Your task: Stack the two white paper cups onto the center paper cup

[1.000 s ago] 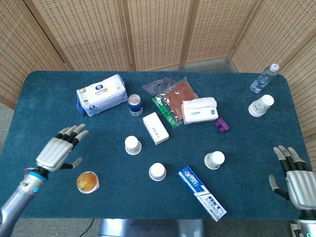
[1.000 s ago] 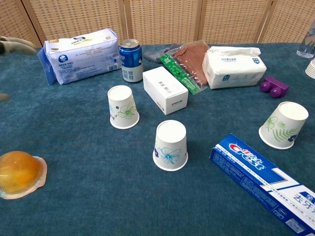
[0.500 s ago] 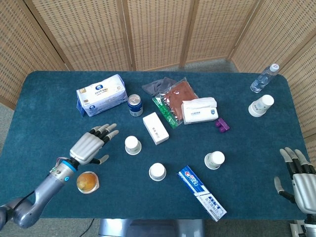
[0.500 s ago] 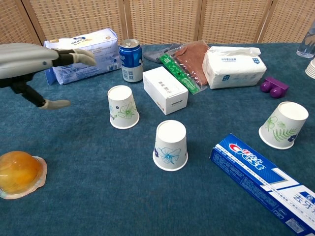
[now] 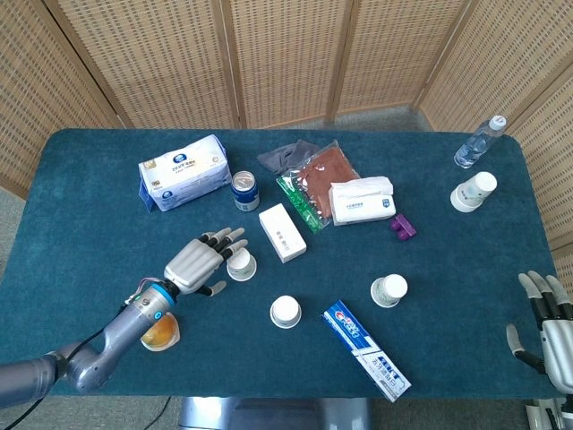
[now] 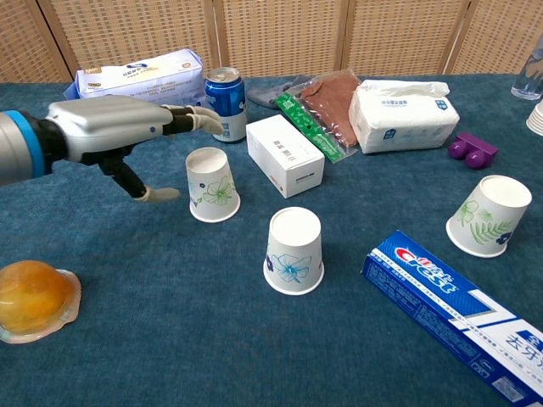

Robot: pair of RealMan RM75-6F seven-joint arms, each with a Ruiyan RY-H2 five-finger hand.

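- Reaching in from the left, the left hand [image 6: 114,127] hovers with its fingers spread wide and holding nothing, its fingertips [image 5: 235,235] above the left paper cup [image 6: 212,184] and its thumb [image 6: 158,194] low beside that cup; whether it touches the cup cannot be told.
- The left paper cup stands upside down on the blue table [image 5: 98,224], just left of the white box [image 6: 284,154].
- The center paper cup [image 6: 294,250] also stands upside down, nearer the front edge and a little to the right of the left one, with a blue flower print facing the chest camera.
- The right paper cup [image 6: 491,214] sits well to the right, tilted in the chest view, with green leaf prints.
- The right hand [image 5: 553,327] shows only at the near right corner of the head view, over the table's near right corner, fingers pointing up and apart, empty.
- A toothpaste box [image 6: 458,304] lies between the center and right cups, nearer the front.
- A blue can [image 6: 226,103] stands far behind the left cup, next to a tissue pack [image 6: 136,94].
- An orange jelly cup [image 6: 32,298] sits at the near left.
- Another stack of white cups [image 5: 474,191] and a water bottle [image 5: 478,141] stand at the far right.
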